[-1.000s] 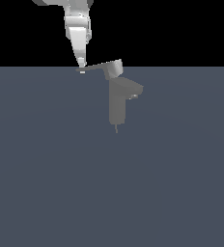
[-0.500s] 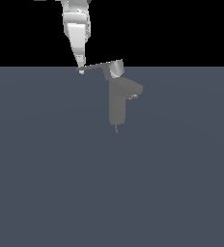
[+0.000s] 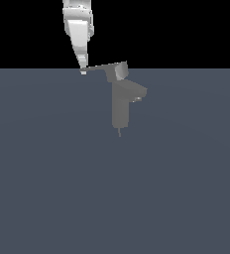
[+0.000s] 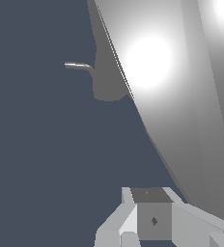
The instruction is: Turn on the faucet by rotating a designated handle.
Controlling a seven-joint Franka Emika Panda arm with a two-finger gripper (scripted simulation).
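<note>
Exterior view: faucet (image 3: 120, 106) stands upright on the flat grey floor (image 3: 47, 188), a little toward the view's right of centre; spout stub points to the view's right; handle (image 3: 106, 68) sits on top, cap over the column, thin blade reaching out to the view's left; gripper (image 3: 83, 71) comes down from above on the white arm (image 3: 78, 27), tip right at the blade's free end, touching or just beside it; can't tell which; can't tell either whether the fingers are apart or together, they read as one narrow tip here.

Wrist view: big bright grey slab fills one side, most likely the handle blade seen from very close; faucet column (image 4: 104, 72) shows beyond it, small, with a thin pin at its base; gripper body (image 4: 147, 219) at the frame edge just beside the slab; fingertips out of shot, so finger state isn't readable here either.

Judgement: step in hand is contact and push at the lever tip; next move calls for a sideways sweep around the cap's axis, staying on the blade's end; risk is sliding off the thin tip.
</note>
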